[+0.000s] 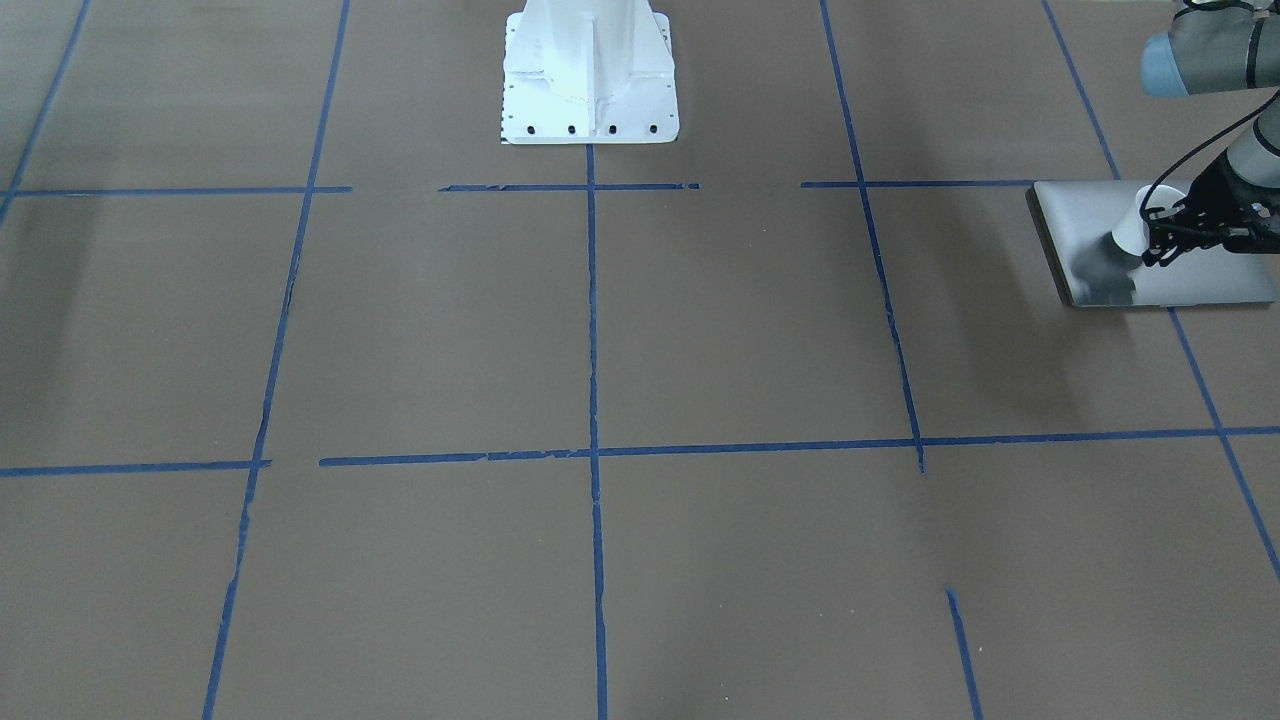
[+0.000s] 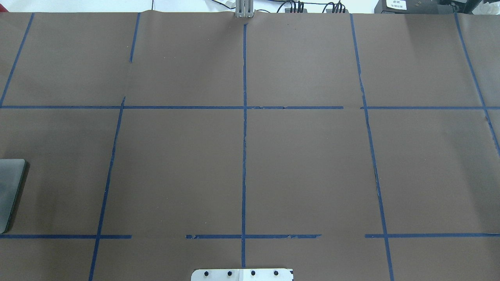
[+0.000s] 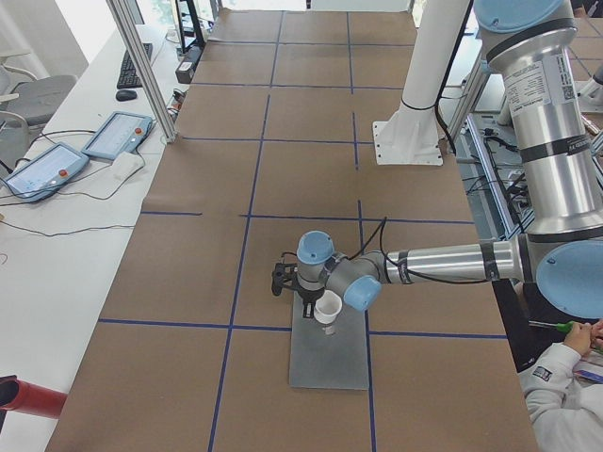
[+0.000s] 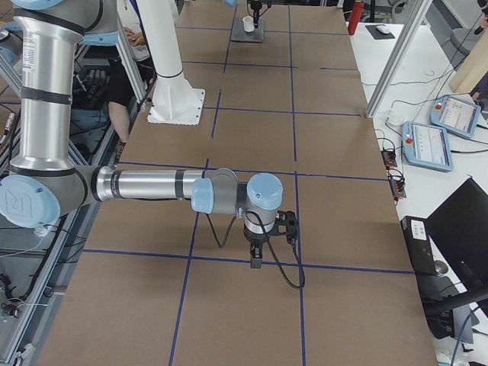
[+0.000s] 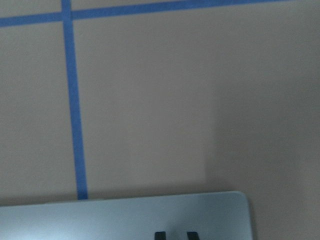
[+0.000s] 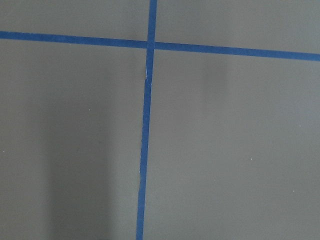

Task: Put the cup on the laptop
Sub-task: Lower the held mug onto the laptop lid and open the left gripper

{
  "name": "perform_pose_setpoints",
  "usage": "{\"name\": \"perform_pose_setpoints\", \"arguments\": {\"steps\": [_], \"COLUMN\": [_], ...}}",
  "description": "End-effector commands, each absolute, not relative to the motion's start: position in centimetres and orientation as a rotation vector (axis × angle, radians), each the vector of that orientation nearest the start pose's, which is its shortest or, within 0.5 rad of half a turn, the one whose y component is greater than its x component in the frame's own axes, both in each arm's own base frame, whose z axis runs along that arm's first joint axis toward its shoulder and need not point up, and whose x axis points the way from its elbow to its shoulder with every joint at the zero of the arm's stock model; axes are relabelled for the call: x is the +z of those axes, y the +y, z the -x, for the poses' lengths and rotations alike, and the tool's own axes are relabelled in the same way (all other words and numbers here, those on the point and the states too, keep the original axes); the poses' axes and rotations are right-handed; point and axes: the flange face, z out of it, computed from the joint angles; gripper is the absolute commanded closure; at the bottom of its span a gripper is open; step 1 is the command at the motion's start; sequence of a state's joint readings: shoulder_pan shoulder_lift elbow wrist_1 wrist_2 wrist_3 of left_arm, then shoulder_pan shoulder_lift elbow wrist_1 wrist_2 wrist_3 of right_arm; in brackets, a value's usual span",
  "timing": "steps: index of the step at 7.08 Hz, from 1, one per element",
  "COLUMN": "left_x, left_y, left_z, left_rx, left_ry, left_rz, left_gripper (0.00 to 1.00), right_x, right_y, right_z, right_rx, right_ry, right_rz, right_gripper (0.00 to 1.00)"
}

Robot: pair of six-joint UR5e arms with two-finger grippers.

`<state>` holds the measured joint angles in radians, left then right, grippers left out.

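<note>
**Cup upright at the laptop, grip unclear**

On the brown table [image 1: 700,330] the laptop [image 1: 1080,215] lies flat at the robot's far left, its long side running along the table. The left gripper [image 5: 176,235] hangs above it. Its fingertips are narrowly apart, but I cannot tell whether it pinches the cup. The right gripper [image 4: 255,258] is well apart and empty, whether open or closed also unclear. The cup [image 1: 1138,225] stands upright on or just over the lid, rim up, axis vertical, handle hidden. It looks light, rigid, smooth and breakable, so the rim wall seems the best hold.
</note>
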<state>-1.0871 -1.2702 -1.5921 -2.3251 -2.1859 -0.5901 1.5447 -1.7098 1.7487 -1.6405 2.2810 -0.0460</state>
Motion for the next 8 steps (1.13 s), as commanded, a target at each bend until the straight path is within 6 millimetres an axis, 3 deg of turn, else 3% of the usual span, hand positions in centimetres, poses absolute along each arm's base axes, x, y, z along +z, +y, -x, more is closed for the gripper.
{"name": "perform_pose_setpoints", "arguments": {"steps": [1,5,6,7,8], "left_x": [72.6,73.8,73.8,73.5,73.2], "left_y": [-36.0,-34.4,-34.5,-34.7,-35.3], "left_z": [-10.3,-9.3,-9.4,-9.4,-9.2], "left_rx": [0.052,0.040,0.040,0.041,0.034], "left_ry": [0.767,0.764,0.765,0.767,0.771], "left_rz": [-0.113,-0.079,-0.080,-0.086,-0.100], "left_gripper": [1.00,1.00,0.95,0.60,0.52], "right_x": [64.6,64.7,64.6,64.7,64.7], "right_y": [-43.2,-43.2,-43.2,-43.2,-43.2], "right_z": [-5.7,-5.7,-5.7,-5.7,-5.7], "right_rx": [-0.059,-0.058,-0.059,-0.058,-0.058], "right_ry": [-0.711,-0.711,-0.711,-0.711,-0.711], "right_rz": [0.021,0.024,0.021,0.022,0.024], "right_gripper": [0.00,0.00,0.00,0.00,0.00]}}
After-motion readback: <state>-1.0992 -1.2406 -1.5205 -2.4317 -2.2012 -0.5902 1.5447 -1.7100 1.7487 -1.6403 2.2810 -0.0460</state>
